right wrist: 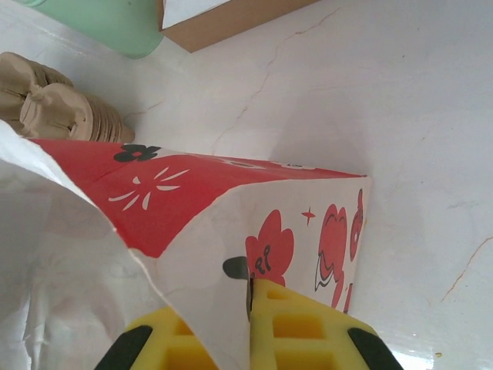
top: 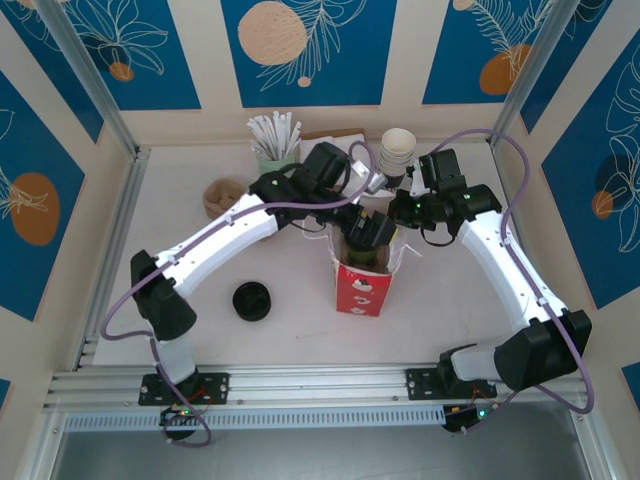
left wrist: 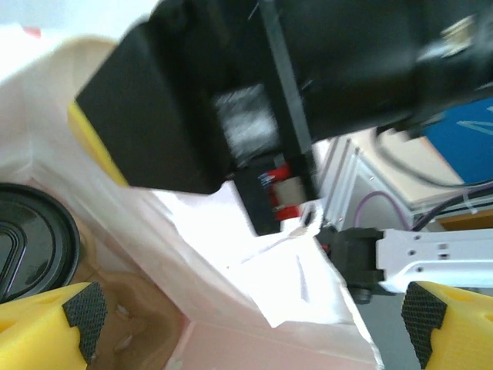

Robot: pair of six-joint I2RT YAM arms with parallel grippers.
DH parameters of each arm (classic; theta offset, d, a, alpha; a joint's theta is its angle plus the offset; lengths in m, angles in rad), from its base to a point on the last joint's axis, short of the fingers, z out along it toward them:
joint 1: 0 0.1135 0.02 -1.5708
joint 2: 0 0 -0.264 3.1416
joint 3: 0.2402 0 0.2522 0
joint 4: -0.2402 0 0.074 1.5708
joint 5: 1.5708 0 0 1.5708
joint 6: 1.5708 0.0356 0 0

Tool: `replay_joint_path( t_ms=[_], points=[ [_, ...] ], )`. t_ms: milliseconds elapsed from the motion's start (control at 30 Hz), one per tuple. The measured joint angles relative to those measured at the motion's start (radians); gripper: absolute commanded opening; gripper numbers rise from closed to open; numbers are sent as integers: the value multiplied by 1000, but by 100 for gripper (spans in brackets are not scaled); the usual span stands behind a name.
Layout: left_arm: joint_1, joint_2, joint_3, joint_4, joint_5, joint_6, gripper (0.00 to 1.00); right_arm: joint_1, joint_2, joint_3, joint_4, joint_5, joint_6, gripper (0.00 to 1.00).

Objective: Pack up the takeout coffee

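Sitting low inside the bag [top: 362, 290], the coffee [left wrist: 31, 239] looks packed. The left gripper [left wrist: 254, 316] hangs over the opening, fingers spread wide and empty. The right gripper [right wrist: 250, 324] pinches the bag's rim. What likely remains is pulling clear and letting go.

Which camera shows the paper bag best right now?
Top external: the paper bag stands upright, whole front visible. Left wrist shows its white inner wall; right wrist its printed side, rim pinched by the right gripper.
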Motion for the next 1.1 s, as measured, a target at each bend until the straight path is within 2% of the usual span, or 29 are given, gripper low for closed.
replay_joint_path(
  t_ms=[200,300,400,567,700,1100],
  points=[
    [62,2,166,-37,39,-28,99,-1,0,-4,24,-21,8,0],
    [126,2,281,-65,2,-29,99,-2,-33,-41,71,-34,12,0],
    [200,-18,314,-68,-78,-30,99,-2,-70,-68,97,-52,15,0],
    [294,-56,265,-91,-226,-43,99,-2,-104,-85,140,-86,15,0],
    [327,-82,172,-98,-311,-69,99,0,-133,-114,169,-117,15,0],
    [341,-127,0,-88,-412,-109,99,1,-202,-174,230,-199,15,0]
  ],
)
